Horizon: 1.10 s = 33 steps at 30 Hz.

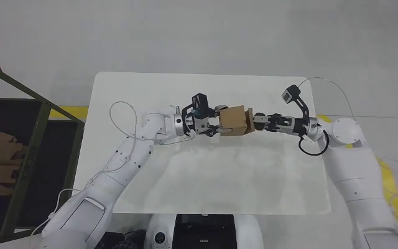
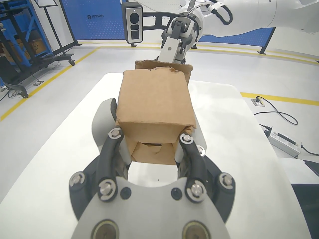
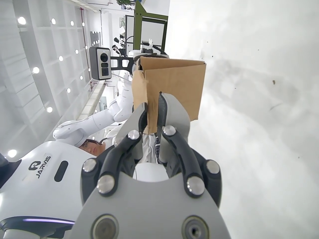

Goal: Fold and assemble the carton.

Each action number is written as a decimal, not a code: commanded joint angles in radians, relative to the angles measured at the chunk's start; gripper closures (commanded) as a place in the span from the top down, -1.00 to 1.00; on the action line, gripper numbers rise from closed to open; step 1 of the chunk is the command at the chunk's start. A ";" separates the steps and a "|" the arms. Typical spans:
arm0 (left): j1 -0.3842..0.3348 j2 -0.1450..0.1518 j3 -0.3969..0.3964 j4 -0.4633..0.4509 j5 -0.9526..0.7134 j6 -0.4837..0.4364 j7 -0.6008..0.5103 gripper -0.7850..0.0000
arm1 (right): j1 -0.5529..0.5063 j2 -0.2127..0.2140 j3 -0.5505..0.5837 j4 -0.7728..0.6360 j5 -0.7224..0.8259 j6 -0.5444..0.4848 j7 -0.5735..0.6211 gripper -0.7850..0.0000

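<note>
White table (image 1: 217,180) standing on pale grey floor (image 1: 186,31); corners rounded. Yellow stripe (image 1: 73,112) running along floor beside table's left edge. Tabletop showing faint grey smudges (image 3: 249,75) and few small dark specks (image 3: 273,82) scattered across it. Carton (image 1: 234,120) held over middle of table, brown, partly folded; its underside is hanging well above tabletop.

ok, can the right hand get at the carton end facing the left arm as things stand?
Probably not. The right hand is pinching a flap at its own end of the carton, and the left hand holds the other end between its fingers.
</note>
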 commanded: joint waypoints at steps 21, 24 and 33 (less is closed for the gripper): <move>-0.001 0.001 0.010 -0.003 0.008 0.005 0.002 0.01 | 0.015 0.005 -0.026 -0.014 -0.031 0.009 -0.025 -0.73; -0.001 0.001 0.011 -0.004 0.010 0.003 0.004 0.04 | 0.017 0.006 -0.031 -0.017 -0.037 0.015 -0.033 -0.84; -0.001 0.001 0.019 -0.006 0.023 0.006 0.004 0.03 | 0.024 0.006 -0.043 -0.021 -0.038 0.019 -0.042 -0.89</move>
